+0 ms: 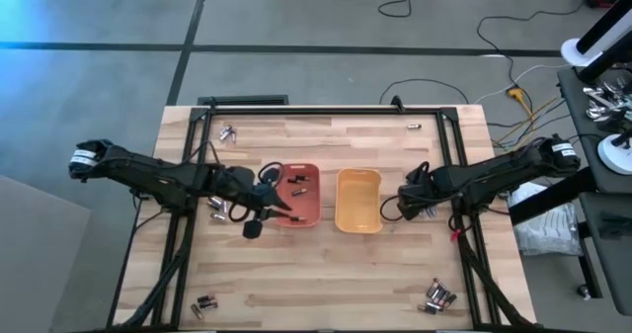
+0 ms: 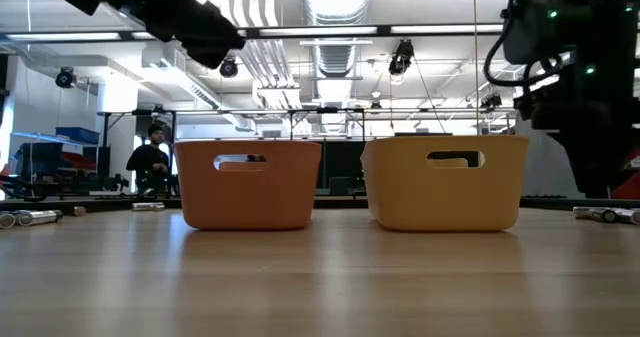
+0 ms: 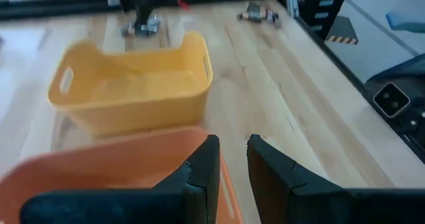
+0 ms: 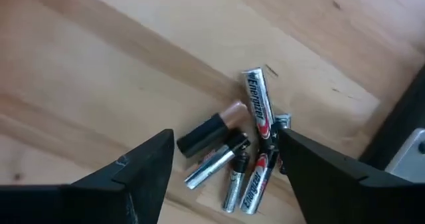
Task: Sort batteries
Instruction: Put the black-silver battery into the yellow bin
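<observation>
While a few batteries point(image 1: 299, 185) already lie in the orange tray point(image 1: 308, 214), the yellow tray point(image 1: 357, 219) looks bare inside, so by my reading the sorting is only begun. Loose cells remain scattered over the table point(image 1: 336, 274) — a small group near the far left corner, one lone cell near the far edge, a pile beside the left arm, a pair at the near left and a heap at the near right.

The left gripper point(image 3: 231, 159) hangs over the orange tray's near edge, its fingers narrowly parted with nothing between them. The right gripper point(image 4: 222, 159) hovers above a cluster of cells point(image 4: 242, 154), jaws spread wide and empty.

Those cells are small cylinders: several silvery with red lettering, one dark with a coppery end — lying crossed and touching.
</observation>
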Robot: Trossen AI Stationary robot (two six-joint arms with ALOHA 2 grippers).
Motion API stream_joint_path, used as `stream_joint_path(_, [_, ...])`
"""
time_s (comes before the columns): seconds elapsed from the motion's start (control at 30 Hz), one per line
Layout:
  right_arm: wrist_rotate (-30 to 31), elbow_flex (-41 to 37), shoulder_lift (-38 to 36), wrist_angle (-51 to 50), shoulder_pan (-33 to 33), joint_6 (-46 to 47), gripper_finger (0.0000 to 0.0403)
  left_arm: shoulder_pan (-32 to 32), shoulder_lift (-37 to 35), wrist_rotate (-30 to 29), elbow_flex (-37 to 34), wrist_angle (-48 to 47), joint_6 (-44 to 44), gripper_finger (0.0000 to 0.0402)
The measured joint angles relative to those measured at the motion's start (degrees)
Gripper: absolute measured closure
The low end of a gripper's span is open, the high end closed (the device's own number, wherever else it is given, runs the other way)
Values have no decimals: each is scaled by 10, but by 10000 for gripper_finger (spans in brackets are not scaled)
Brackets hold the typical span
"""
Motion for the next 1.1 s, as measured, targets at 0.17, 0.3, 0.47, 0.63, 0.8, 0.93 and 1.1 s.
stream_joint_path(0.17, [18,0,0,-1,-48,-39,174,1,2,0,0,25,7,343])
stream_joint_path(0.3, [12,4,1,2,-108,-104,193,1,2,0,0,29,9,343])
stream_joint_path(0.47, [15,54,1,15,-211,-212,211,1,2,-2,0,87,60,343])
stream_joint_path(0.63, [42,109,2,54,-338,-300,230,1,2,-9,0,148,112,343])
stream_joint_path(0.8, [22,147,22,110,-459,-453,251,2,2,-74,0,152,125,343])
stream_joint_path(0.93, [-28,193,65,120,-510,-574,257,2,2,-109,0,143,126,343])
stream_joint_path(1.1, [-30,280,169,70,-533,-646,253,2,2,-112,0,141,158,343])
